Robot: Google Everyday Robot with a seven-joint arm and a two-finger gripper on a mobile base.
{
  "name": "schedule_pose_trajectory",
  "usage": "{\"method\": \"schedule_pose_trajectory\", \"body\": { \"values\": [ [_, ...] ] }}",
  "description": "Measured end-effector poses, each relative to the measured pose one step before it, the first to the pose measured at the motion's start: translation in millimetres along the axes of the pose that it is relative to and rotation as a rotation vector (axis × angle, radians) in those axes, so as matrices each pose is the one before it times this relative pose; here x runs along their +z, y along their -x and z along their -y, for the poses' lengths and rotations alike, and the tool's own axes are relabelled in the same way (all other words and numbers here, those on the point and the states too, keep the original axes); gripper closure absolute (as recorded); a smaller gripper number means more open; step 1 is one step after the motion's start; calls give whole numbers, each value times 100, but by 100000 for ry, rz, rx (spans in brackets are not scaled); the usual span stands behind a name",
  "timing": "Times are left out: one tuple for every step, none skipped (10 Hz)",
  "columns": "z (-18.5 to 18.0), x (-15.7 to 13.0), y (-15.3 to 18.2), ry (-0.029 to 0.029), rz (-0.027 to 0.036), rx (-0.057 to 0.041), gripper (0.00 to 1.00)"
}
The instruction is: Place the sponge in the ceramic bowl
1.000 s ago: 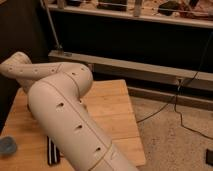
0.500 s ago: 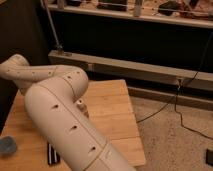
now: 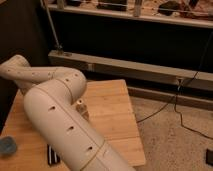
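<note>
The sponge is out of sight and the ceramic bowl is at the table's front left; my arm covers much of the wooden table [image 3: 112, 107]. The big cream upper link [image 3: 65, 132] rises from the bottom centre to the elbow [image 3: 67, 85]. From there the forearm [image 3: 30, 72] reaches left to the table's far left edge. My gripper is hidden past that end of the arm.
The pale blue round bowl [image 3: 7, 146] sits at the table's front left. A black-and-white striped bar [image 3: 51, 154] lies beside the arm's base. A small tan upright object [image 3: 80, 107] peeks out right of the upper link. Cables [image 3: 170, 102] run across the speckled floor on the right.
The upper link has shifted slightly left, uncovering the small tan object beside it. The forearm stays stretched to the left.
</note>
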Motion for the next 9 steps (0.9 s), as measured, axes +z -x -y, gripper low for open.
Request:
{"method": "schedule_pose_trajectory", "body": {
  "values": [
    [-414,-1296,169,4084,2630,-260,20],
    [-457,-3622,190,8542,7497,-557,20],
    [214,-2694,52,4575,5590,205,20],
    [631,-2134,-128,2756,4475,839,20],
    [1956,-2592,-591,2176,5066,4045,20],
    [1693,-1111,-503,200,1993,4555,20],
    [2352,-771,-664,-1389,1722,7427,20],
    [1670,-469,-296,-1635,1736,6720,20],
    [1159,-197,-140,-1259,1036,4239,20]
  ]
}}
